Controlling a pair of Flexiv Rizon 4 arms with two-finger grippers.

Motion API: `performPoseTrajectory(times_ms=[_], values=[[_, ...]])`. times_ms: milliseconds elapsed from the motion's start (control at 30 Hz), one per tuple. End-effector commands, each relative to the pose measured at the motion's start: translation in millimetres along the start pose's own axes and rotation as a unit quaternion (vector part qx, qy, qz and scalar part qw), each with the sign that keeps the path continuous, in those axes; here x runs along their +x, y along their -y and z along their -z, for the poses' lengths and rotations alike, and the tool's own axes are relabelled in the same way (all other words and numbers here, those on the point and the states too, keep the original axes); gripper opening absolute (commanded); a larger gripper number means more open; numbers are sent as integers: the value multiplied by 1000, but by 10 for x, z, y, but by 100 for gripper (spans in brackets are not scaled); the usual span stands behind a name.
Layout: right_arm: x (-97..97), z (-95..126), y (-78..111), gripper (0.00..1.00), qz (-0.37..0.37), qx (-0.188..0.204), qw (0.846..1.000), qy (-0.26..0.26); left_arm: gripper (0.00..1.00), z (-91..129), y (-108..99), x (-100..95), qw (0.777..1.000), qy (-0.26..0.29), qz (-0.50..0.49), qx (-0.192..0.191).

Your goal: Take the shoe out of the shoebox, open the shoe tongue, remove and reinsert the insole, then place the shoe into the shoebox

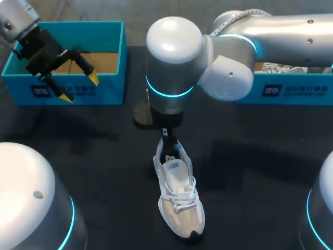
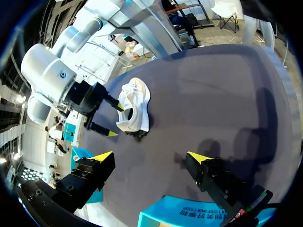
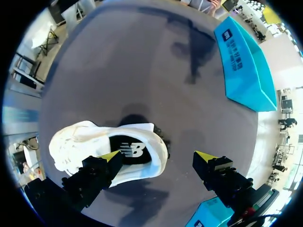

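The white sneaker (image 1: 179, 200) lies on the black tabletop (image 1: 93, 156), toe toward the robot. The right jaws stand wide at its heel, one yellow tip over the opening, the other beside it. The left jaws hang wide over the teal shoebox (image 1: 109, 91).

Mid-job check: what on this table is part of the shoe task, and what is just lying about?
Job: white shoe; its black insole; left blue shoebox, looks empty; right gripper, open over the shoe.
Lying about: right blue shoebox, white items inside; probably spare.
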State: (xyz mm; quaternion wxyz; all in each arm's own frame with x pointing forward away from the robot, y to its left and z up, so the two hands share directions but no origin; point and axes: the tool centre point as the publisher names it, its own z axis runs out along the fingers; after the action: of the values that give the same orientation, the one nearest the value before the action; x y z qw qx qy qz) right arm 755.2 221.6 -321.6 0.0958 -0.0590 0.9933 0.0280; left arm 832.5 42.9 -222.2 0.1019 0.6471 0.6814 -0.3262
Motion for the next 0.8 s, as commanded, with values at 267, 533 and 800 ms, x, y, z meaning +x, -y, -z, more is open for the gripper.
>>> performPoseTrajectory(times_ms=[267,533,800], values=[[-138,-319,41,100,10,-5,1000,-12,100,2,8,1,1000,-1,0,-1],[-158,-511,82,100,9,-13,1000,-26,100,2,8,1,1000,-1,0,-1],[-140,-631,149,100,0,-15,999,-34,100,2,8,1,1000,-1,0,-1]])
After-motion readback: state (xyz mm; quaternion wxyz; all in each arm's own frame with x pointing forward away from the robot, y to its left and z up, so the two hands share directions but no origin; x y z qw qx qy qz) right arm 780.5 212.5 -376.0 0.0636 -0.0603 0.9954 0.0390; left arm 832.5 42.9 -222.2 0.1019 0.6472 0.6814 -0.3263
